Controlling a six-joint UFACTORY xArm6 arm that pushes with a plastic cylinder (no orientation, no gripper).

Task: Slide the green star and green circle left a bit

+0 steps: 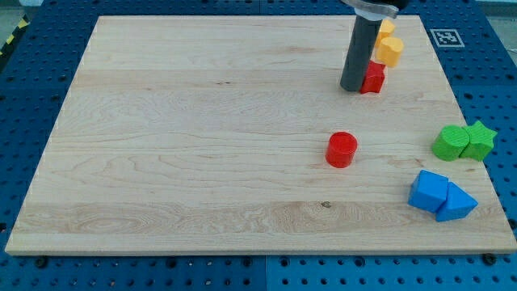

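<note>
The green circle (pixel 449 143) and the green star (pixel 480 140) sit touching side by side near the board's right edge, the star on the right. My tip (pixel 354 87) is in the upper right part of the board, just left of a red block (pixel 373 78) and touching or nearly touching it. The tip is well above and to the left of the two green blocks.
A red cylinder (pixel 342 149) stands left of the green blocks. Two yellow blocks (pixel 389 47) lie above the red block, partly behind the rod. A blue cube (pixel 427 191) and blue triangle (pixel 456 202) lie at the lower right. The wooden board (pixel 202 137) rests on a blue pegboard.
</note>
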